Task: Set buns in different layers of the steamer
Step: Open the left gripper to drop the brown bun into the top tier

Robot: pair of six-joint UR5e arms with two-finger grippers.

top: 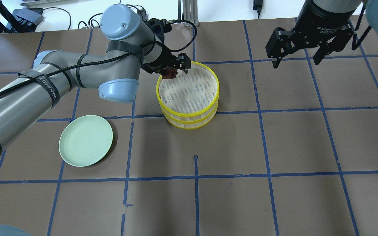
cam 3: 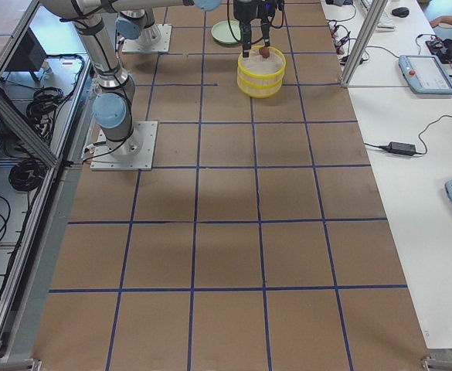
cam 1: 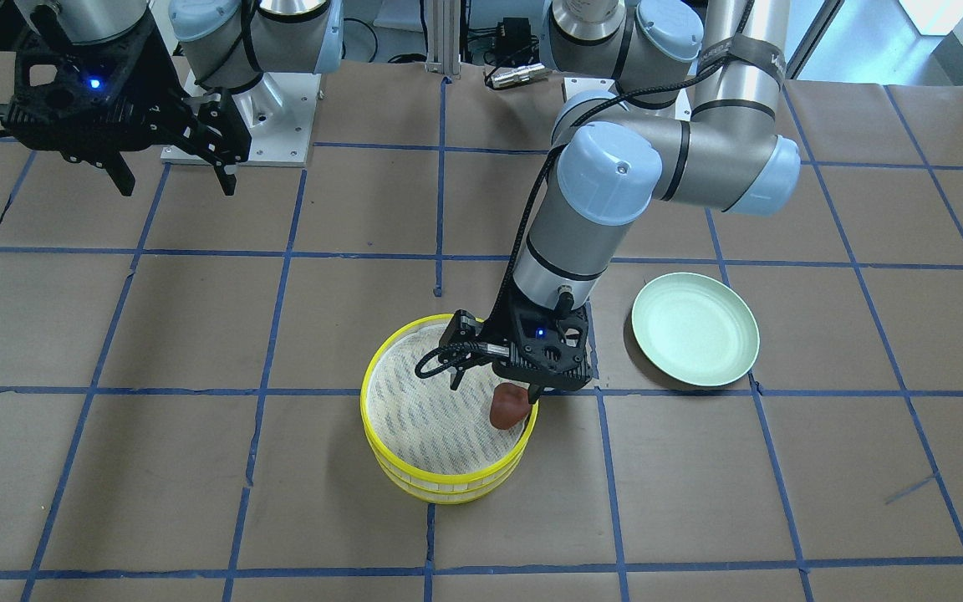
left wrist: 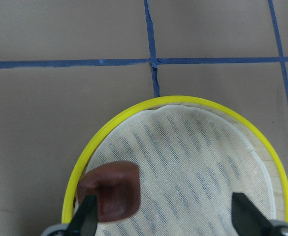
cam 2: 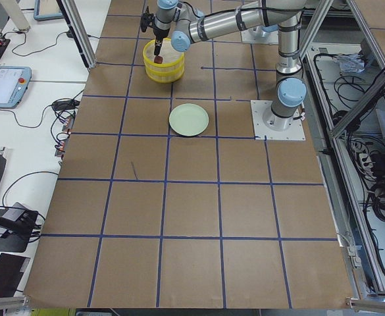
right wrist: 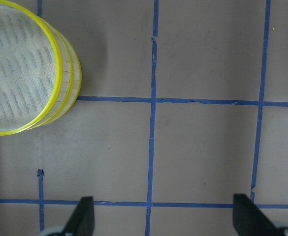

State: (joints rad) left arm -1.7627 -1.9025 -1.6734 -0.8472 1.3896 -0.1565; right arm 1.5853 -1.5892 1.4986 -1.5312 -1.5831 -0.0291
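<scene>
Brown bun [left wrist: 109,191] in mid-air over top tray [left wrist: 173,98] mesh, just inside its rim | L jaws wide above it, no grip | R jaws wide, well off steamer [right wrist: 69,96] | white bun unseen, maybe lower tray [top: 189,123] | prob. nearly done

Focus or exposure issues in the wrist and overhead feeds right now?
Left wrist view: brown bun and steamer sharp; fingertips of the left hand blurred at the bottom edge. Right wrist view: right hand fingertips equally blurred; steamer casts a soft shadow on the table. Overhead view: floor beyond the table blown out white, table evenly lit.
</scene>
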